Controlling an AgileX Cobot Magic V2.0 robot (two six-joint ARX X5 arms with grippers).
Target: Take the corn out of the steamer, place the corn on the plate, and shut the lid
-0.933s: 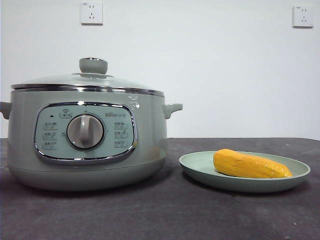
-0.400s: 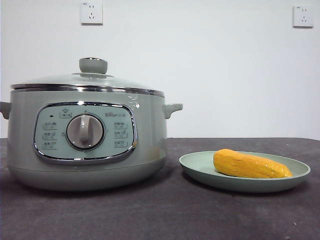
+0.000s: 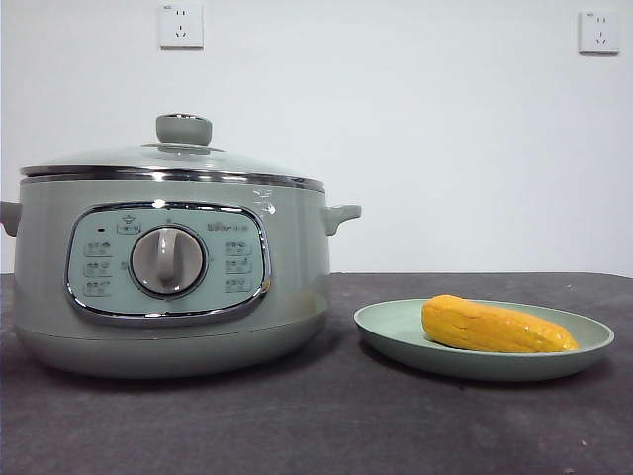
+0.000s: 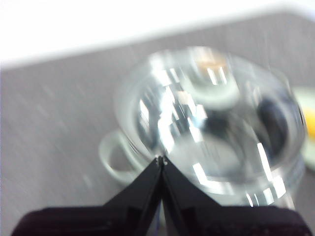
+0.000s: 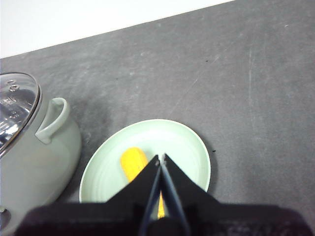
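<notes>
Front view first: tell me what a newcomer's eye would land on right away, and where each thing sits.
The big sage-green steamer fills the left side of the dark table, its glass lid seated on the chrome rim. To its right, apart from it, the yellow-orange corn lies on its side on the pale green plate. Neither arm enters this view; the right end effector hangs shut short of the plate, the left end effector shut short of the steamer.

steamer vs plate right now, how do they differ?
The large sage-green steamer pot stands tall with a chrome-framed panel and grey dial; the shallow pale green plate is low and plain.
The steamer is wider than the plate.
The steamer is closed under its domed glass lid; the plate lies open, holding the yellow-orange corn cob.
Both are round, pale green, and stand apart on the dark table.
</notes>
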